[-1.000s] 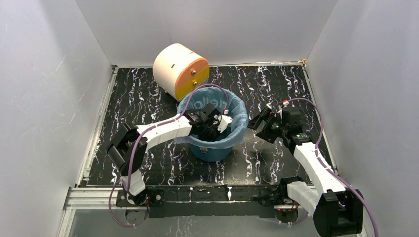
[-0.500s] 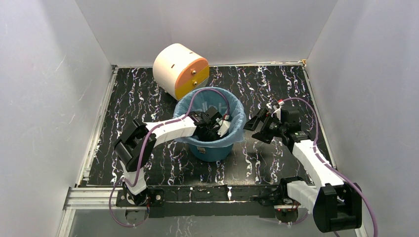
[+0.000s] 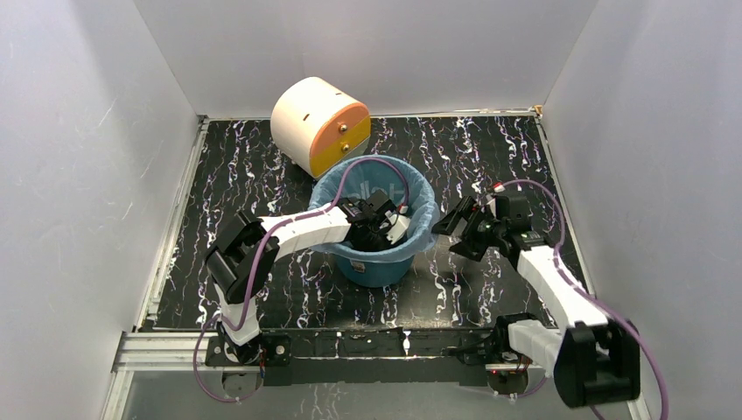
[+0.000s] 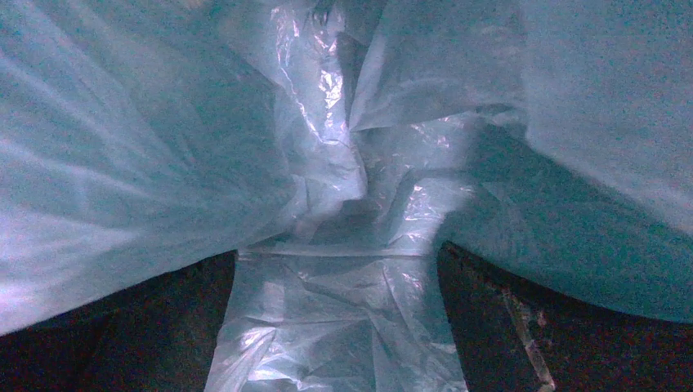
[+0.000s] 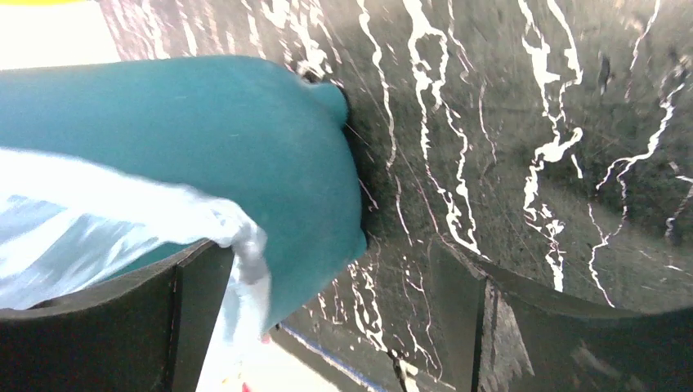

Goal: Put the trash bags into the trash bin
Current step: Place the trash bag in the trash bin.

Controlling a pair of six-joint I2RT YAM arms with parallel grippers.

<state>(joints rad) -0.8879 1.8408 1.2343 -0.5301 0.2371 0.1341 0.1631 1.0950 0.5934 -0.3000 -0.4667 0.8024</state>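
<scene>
Plastic film, slick and weightless: pinch trash bag (image 3: pixel 422 208) at trash bin (image 3: pixel 376 268) rim overhang; left hand (image 3: pixel 386 227), right hand (image 3: pixel 448 229) both gaping.

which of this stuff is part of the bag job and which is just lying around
Part of the job:
teal trash bin
pale blue trash bag lining it
left gripper, open, inside the bin
right gripper, open, beside it

Just lying about:
cream and orange drum-shaped box behind the bin
</scene>
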